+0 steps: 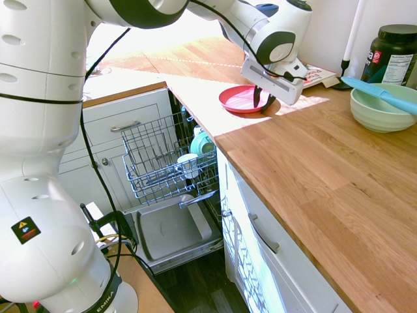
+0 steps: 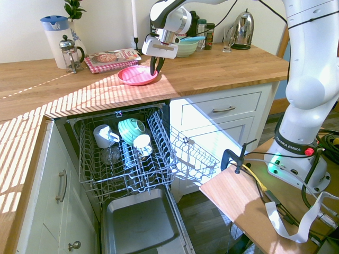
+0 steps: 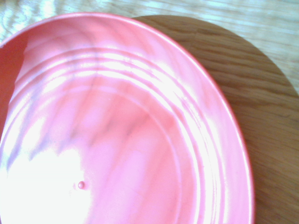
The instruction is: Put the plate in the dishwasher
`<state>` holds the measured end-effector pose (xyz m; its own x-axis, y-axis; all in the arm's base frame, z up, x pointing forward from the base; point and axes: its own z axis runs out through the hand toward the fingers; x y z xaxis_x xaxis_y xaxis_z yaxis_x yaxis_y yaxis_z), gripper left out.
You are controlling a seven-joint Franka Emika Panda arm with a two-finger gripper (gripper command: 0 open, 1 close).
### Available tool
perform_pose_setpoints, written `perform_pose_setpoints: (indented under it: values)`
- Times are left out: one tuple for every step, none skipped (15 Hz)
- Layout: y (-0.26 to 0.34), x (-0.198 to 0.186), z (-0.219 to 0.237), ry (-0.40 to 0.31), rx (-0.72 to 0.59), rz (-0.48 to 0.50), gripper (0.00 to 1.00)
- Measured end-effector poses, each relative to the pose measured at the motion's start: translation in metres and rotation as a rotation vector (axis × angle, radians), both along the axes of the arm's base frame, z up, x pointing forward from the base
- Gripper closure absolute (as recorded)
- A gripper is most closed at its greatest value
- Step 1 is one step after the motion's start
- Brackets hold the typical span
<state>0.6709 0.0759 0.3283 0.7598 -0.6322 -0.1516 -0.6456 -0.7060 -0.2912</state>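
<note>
Pink plate (image 1: 242, 99) lies on the wooden surface (image 1: 313, 169). The hand (image 1: 263, 100) straddles its rim, half-closed, grip unconfirmed. A shallow pinch could slip.

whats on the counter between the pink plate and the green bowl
Only bare worktop lies between the plate and the bowl, apart from the gripper at the plate's near rim; the first exterior view shows it.

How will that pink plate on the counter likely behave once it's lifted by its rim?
The plate looks like thin moulded plastic, so probably stiff and light. Its glossy sheen in the wrist view suggests the rim may slip between the fingers. Gripped at one edge, it will likely droop or swing; being shallow and flat, it shouldn't roll on the counter.
</note>
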Motion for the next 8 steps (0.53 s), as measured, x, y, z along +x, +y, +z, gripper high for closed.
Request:
perform_pose_setpoints:
  values:
    - [0.003, 0.000, 0.000, 0.002, 0.005, -0.006, 1.00]
    - [0.007, 0.000, 0.001, 0.000, 0.010, -0.010, 1.00]
    - [0.010, 0.000, 0.002, -0.003, 0.011, -0.013, 1.00]
    - [0.012, 0.001, 0.003, -0.008, 0.011, -0.016, 1.00]
    - [0.012, 0.002, 0.005, -0.012, 0.005, -0.012, 1.00]
    - [0.012, 0.004, 0.010, -0.024, -0.008, -0.003, 1.00]
    - [0.010, 0.009, 0.021, -0.051, -0.039, 0.016, 1.00]
    - [0.006, 0.015, 0.042, -0.081, -0.087, 0.046, 1.00]
